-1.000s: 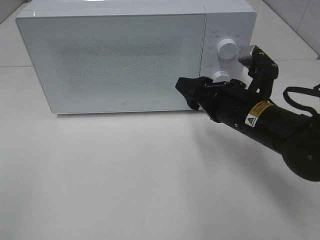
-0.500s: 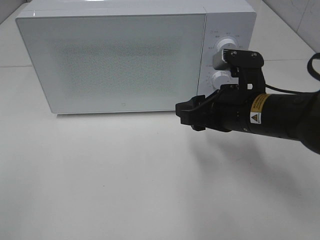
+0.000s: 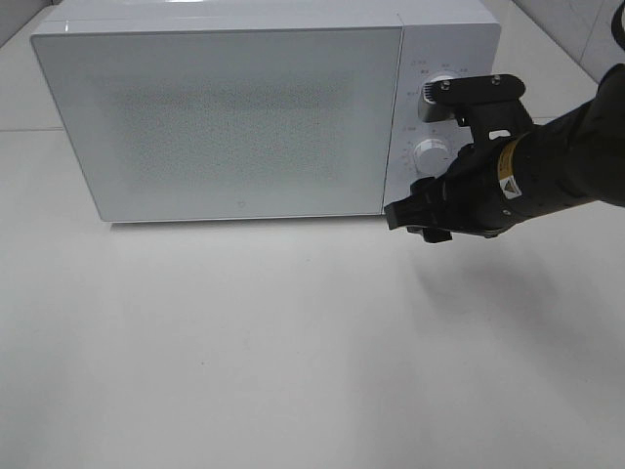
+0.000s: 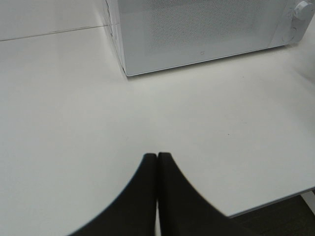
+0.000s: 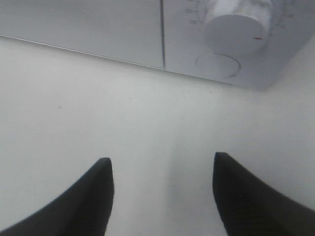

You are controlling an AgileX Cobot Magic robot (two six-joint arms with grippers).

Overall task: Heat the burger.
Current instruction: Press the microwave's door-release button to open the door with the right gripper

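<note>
The burger is out of view. The white microwave [image 3: 234, 117] stands at the back of the table with its door closed, and its frosted window shows nothing inside. My right gripper [image 3: 415, 223] hangs open and empty just in front of the control panel's bottom corner, below the lower knob [image 3: 430, 154]. In the right wrist view the open gripper [image 5: 162, 162] faces the lower knob [image 5: 236, 24] and a round button [image 5: 216, 65] across a stretch of table. My left gripper [image 4: 157, 156] is shut on nothing over the table, well in front of the microwave [image 4: 197, 29].
The upper knob [image 3: 437, 90] is partly covered by the right arm's wrist camera [image 3: 483, 93]. The white table [image 3: 244, 342] spreads out in front of the microwave. Its front edge [image 4: 275, 200] shows in the left wrist view.
My right arm has swung right and drawn back, from the door's right edge to the control panel's lower corner. The gripper stays open. The microwave has not moved.
</note>
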